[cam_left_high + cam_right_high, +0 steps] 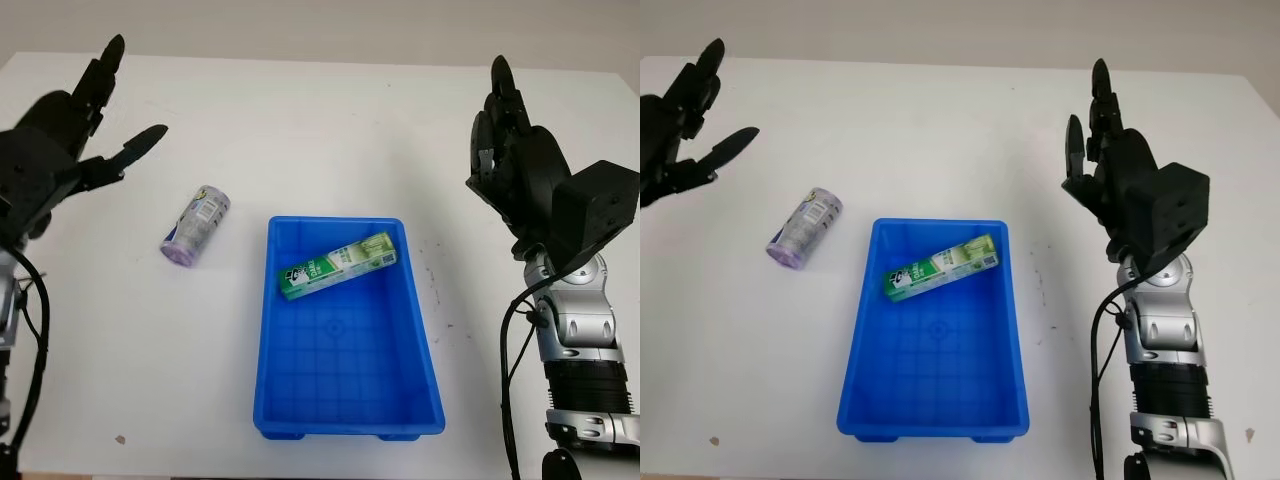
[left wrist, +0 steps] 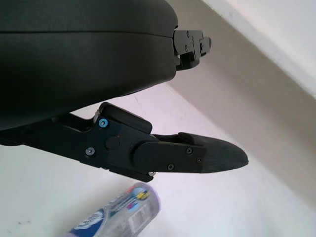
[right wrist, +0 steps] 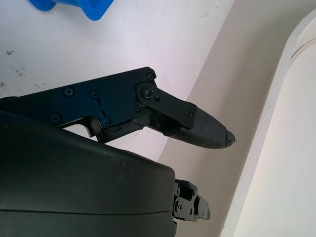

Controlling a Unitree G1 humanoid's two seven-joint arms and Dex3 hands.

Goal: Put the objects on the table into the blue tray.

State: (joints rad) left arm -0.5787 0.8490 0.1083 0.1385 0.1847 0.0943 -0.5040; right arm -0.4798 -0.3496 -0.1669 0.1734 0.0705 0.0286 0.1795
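the white table (image 1: pixel 330 110) spans nearly the whole frame. the blue tray (image 1: pixel 345 400) sits at lower centre, and a green box (image 1: pixel 337 265) lies slanted in its upper part. the right hand (image 1: pixel 505 140) hangs at the upper right, open and holding nothing. the left hand (image 1: pixel 95 130) hangs at the upper left, open too. a purple-capped bottle (image 1: pixel 196 224) lies on its side left of the tray, below the left hand.

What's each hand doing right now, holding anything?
Left hand: open, empty, raised above the table beyond the purple canister.
Right hand: open, empty, raised to the right of the blue tray.
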